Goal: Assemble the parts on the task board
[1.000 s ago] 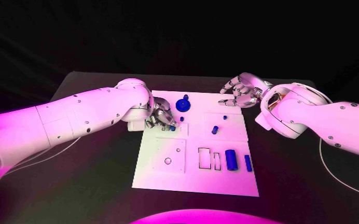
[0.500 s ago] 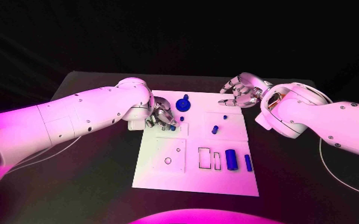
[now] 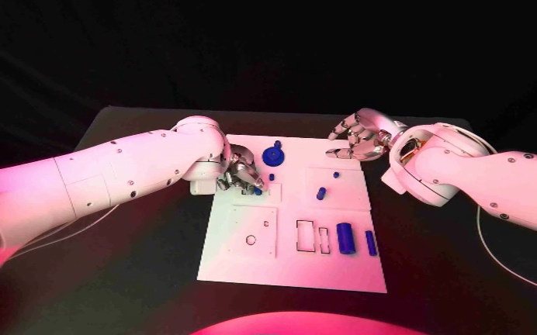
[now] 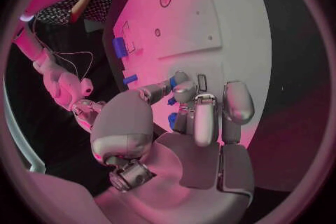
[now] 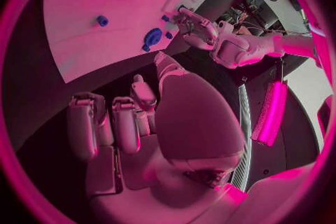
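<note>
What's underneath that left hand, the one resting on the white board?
Under the left hand a small blue part shows at the fingertips, on the task board. The fingers cover the rest, so whether it is gripped or seated stays hidden.

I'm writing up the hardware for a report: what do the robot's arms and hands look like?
Both arms are smooth, rounded white shells dotted with small dark screw holes. The left hand and right hand are silver metal, with segmented fingers ending in rounded pads. A thin pale cable trails on the table beside each arm.
</note>
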Available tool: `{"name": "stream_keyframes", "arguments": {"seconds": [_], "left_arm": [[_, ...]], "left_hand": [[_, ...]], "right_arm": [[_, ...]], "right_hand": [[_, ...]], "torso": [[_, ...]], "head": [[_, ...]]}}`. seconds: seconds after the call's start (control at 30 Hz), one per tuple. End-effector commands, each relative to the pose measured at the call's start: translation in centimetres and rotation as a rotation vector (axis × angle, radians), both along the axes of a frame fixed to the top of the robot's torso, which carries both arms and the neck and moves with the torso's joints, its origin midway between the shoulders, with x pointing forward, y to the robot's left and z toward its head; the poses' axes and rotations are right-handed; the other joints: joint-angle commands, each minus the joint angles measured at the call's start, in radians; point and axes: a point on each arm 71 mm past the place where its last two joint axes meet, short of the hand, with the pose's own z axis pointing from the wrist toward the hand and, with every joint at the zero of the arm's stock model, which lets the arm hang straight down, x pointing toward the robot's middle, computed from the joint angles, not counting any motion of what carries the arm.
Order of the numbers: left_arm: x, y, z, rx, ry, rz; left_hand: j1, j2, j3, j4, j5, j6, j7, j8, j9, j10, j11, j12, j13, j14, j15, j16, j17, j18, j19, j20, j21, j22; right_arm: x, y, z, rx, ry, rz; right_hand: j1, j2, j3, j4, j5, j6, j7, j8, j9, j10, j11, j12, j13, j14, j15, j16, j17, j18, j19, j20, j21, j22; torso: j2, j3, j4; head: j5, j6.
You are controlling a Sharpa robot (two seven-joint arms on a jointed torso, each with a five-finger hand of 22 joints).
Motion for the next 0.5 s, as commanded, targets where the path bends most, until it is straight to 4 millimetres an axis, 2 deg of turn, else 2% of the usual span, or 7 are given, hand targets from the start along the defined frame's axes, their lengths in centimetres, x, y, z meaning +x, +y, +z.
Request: {"name": "stream_keyframes", "arguments": {"seconds": [0.03,0.23,0.5], "left_arm": [[-0.10,0.06,-0.07,0.018,-0.001,-0.011],[-0.07,0.14,-0.04,0.017,-0.007,-0.008],[-0.10,0.35,0.07,0.015,-0.019,-0.003]], "left_hand": [[-0.003,-0.020,-0.030,0.010,0.001,0.010,-0.001,-0.006,0.003,0.006,0.000,0.000,0.001,0.078,-0.009,0.004,0.155,-0.016,0.003,-0.002,-0.001,0.000],[-0.012,-0.035,-0.114,0.066,0.002,0.018,0.000,-0.016,0.008,0.008,-0.001,0.001,0.005,0.078,-0.009,0.005,0.156,-0.016,0.005,-0.003,-0.002,0.002],[-0.009,-0.039,-0.162,0.104,0.002,0.021,-0.001,-0.022,0.012,0.009,-0.001,0.003,0.009,0.079,-0.009,0.005,0.157,-0.016,0.006,-0.004,-0.003,0.002]], "right_arm": [[-0.07,0.13,-0.07,-0.012,-0.001,0.018],[-0.06,0.13,-0.09,-0.011,-0.002,0.017],[-0.04,0.09,-0.13,-0.010,-0.003,0.016]], "right_hand": [[-0.009,-0.003,0.005,0.002,0.003,0.004,-0.004,0.004,-0.002,-0.004,-0.004,-0.002,-0.002,0.077,-0.004,-0.005,0.155,0.008,0.041,-0.003,-0.007,0.202],[-0.010,-0.004,0.005,0.003,0.001,0.004,-0.004,0.004,-0.002,-0.004,-0.004,-0.002,-0.002,0.077,-0.004,-0.005,0.155,0.009,0.041,-0.003,-0.007,0.202],[-0.010,-0.004,0.005,0.003,0.001,0.004,-0.004,0.004,-0.002,-0.004,-0.004,-0.002,-0.001,0.077,-0.004,-0.005,0.155,0.008,0.041,-0.003,-0.007,0.202]], "torso": [[0.000,-0.0010,0.0007],[0.000,-0.0009,-0.0001],[0.000,-0.0006,0.0002]], "head": [[0.001,0.000],[0.002,0.000],[0.002,0.003]]}}
